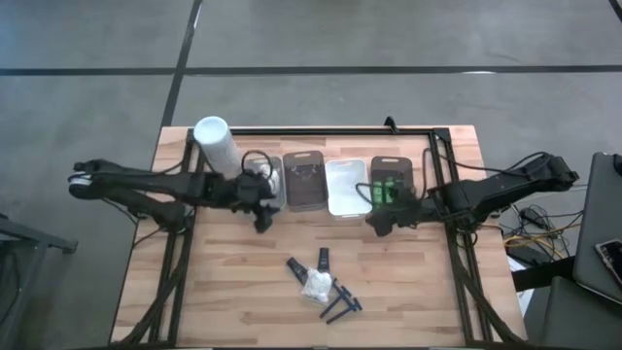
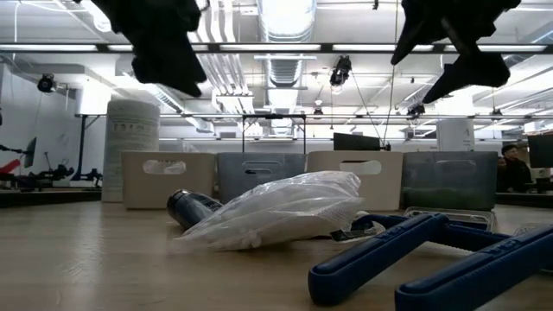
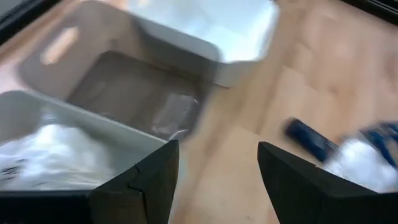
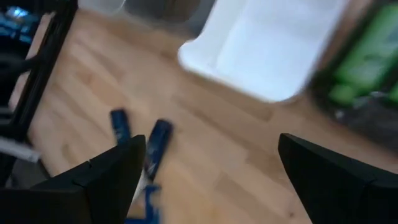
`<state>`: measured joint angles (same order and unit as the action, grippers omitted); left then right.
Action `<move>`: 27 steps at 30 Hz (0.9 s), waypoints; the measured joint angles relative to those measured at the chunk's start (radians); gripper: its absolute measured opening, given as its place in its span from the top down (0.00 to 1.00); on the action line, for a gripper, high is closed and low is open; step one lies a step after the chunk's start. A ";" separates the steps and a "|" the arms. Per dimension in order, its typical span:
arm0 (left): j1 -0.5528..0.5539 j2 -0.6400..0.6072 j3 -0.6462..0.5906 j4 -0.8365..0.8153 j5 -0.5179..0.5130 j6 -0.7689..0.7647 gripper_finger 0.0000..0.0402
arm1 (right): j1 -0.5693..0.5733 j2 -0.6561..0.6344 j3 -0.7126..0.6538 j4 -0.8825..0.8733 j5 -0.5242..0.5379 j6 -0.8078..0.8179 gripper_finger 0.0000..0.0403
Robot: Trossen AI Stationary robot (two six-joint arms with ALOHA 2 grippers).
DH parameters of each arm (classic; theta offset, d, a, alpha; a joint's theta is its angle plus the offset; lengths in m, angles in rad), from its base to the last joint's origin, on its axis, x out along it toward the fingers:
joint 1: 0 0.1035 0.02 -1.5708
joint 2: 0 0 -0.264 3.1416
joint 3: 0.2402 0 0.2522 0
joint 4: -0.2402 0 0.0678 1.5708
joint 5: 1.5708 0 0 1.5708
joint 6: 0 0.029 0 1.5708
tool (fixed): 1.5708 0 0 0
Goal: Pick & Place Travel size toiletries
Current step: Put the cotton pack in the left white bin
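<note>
Left gripper (image 1: 262, 222): I hold it part open and empty beside the trays (image 1: 347, 187). Right gripper (image 1: 375, 226): wide, likewise empty. Remaining toiletries (image 1: 321, 288): clustered mid-table, awaiting sorting.

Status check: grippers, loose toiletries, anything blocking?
Left gripper and right gripper open, empty, hovering beside the trays. White packet, razors loose mid-table. Path clear.

A: What kind of place am I driving this rig in?

B: Looks like a lab to me: exposed ceiling ducts (image 2: 285, 17), concrete floor (image 1: 321, 34) around the wooden table (image 1: 233, 292).
</note>
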<state>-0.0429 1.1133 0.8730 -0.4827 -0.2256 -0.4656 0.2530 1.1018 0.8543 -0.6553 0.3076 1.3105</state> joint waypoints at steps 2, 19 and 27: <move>-0.053 0.002 0.007 0.000 -0.019 0.001 0.45 | 0.014 0.045 0.000 0.059 -0.033 0.000 0.10; -0.411 0.281 0.008 0.359 -0.025 -0.176 0.45 | 0.179 0.507 0.002 0.549 -0.206 0.075 0.10; -0.413 0.521 0.028 0.643 -0.002 -0.252 0.45 | 0.188 0.597 0.015 0.667 -0.204 0.122 0.10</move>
<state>-0.4560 1.6340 0.9012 0.1598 -0.2279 -0.7174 0.4408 1.6990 0.8695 0.0115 0.1040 1.4329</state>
